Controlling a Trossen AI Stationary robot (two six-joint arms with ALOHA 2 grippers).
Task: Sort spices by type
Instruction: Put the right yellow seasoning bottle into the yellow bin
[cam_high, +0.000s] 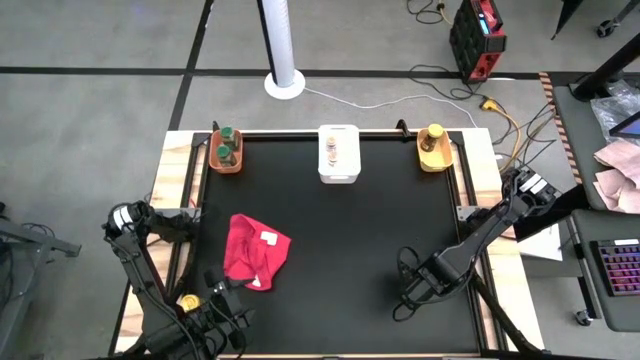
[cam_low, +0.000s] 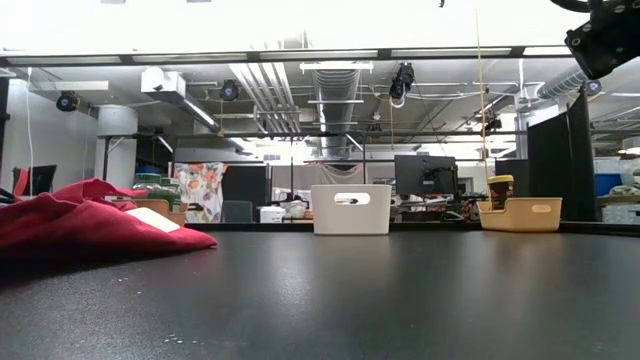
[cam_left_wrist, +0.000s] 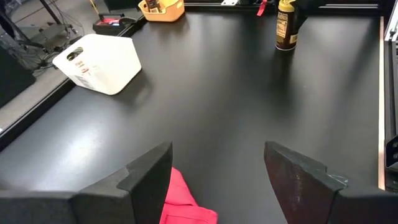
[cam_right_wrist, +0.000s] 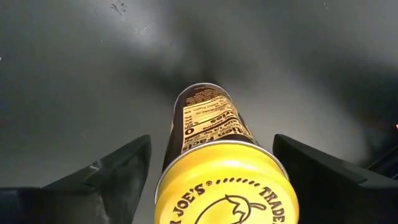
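Observation:
A dark spice jar with a yellow lid (cam_right_wrist: 227, 186) stands upright on the black table; it also shows in the left wrist view (cam_left_wrist: 285, 25). My right gripper (cam_right_wrist: 211, 143) hangs over it near the table's near right (cam_high: 408, 290), open, one finger on either side with clear gaps. My left gripper (cam_left_wrist: 217, 155) is open at the near left (cam_high: 222, 298), by the near edge of the red cloth (cam_high: 255, 252). Green-lidded jars stand in the orange bin (cam_high: 226, 150), pale-lidded jars in the white bin (cam_high: 338, 165), and a yellow-lidded jar in the yellow bin (cam_high: 434, 150).
The three bins line the table's far edge. The red cloth (cam_low: 90, 225) lies crumpled on the near left, with a white tag on top. A small yellow round thing (cam_high: 187, 300) sits beside the left arm. Bare black tabletop (cam_high: 350, 230) fills the middle.

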